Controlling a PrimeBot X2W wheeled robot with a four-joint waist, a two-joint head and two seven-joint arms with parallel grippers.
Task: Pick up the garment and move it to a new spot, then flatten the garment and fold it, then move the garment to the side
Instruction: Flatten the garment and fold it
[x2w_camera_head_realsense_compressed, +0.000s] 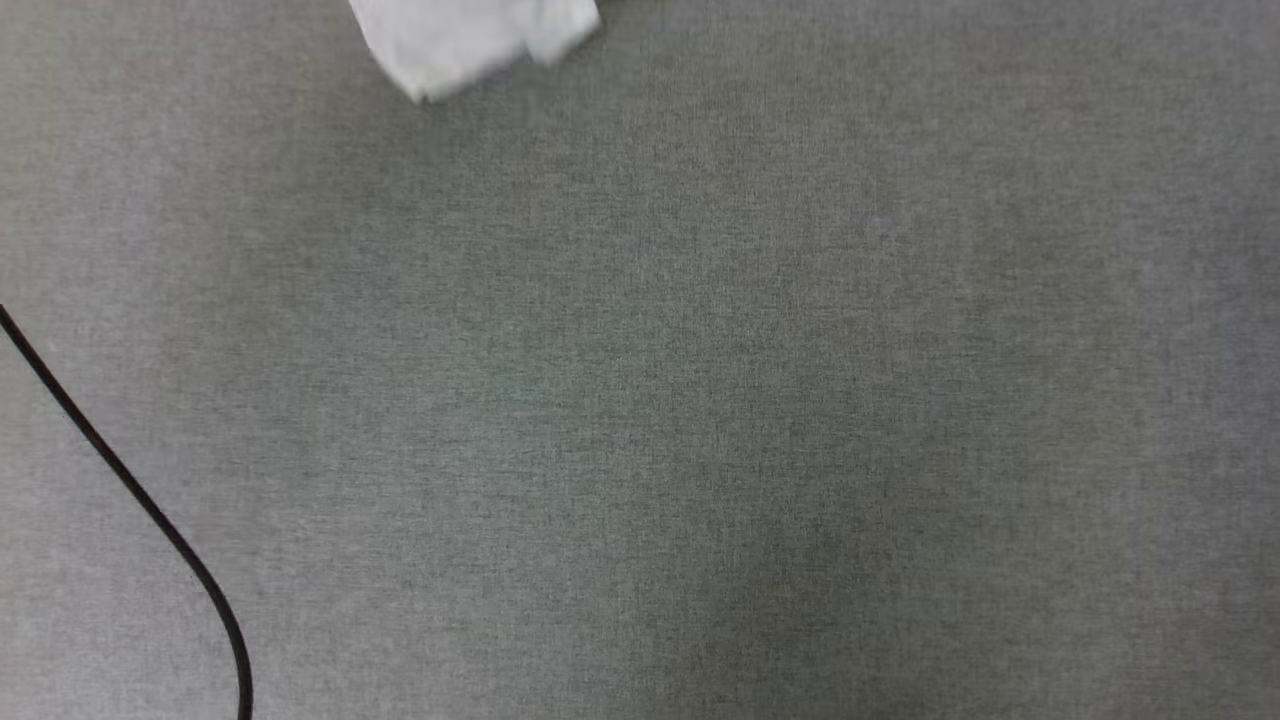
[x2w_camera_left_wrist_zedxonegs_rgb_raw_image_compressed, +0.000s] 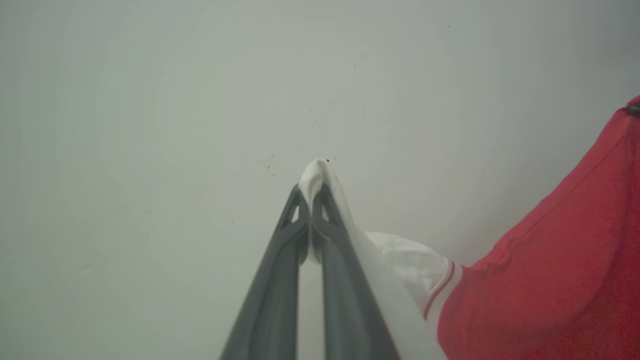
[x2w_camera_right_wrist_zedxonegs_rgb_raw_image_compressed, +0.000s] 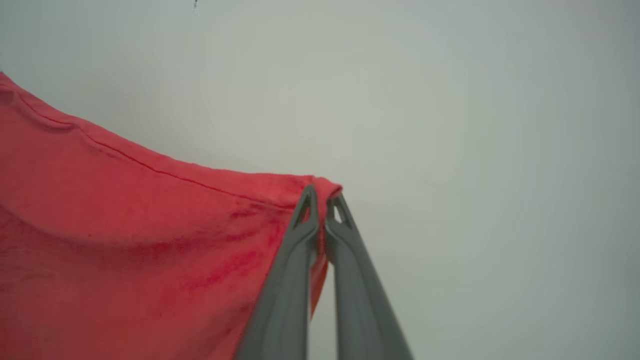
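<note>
In the left wrist view my left gripper (x2w_camera_left_wrist_zedxonegs_rgb_raw_image_compressed: 311, 192) is shut on a white fold of the garment (x2w_camera_left_wrist_zedxonegs_rgb_raw_image_compressed: 550, 280); its white sleeve with red-and-white trim and its red body hang off to the right. In the right wrist view my right gripper (x2w_camera_right_wrist_zedxonegs_rgb_raw_image_compressed: 322, 197) is shut on a red edge of the garment (x2w_camera_right_wrist_zedxonegs_rgb_raw_image_compressed: 125, 235), whose red cloth spreads away to the left. Both wrist views have a plain pale wall behind the cloth. A white piece of the garment (x2w_camera_head_realsense_compressed: 470, 40) shows at the top edge of the head view, above the grey surface (x2w_camera_head_realsense_compressed: 700, 400).
A black cable (x2w_camera_head_realsense_compressed: 130, 480) curves across the lower left of the grey surface.
</note>
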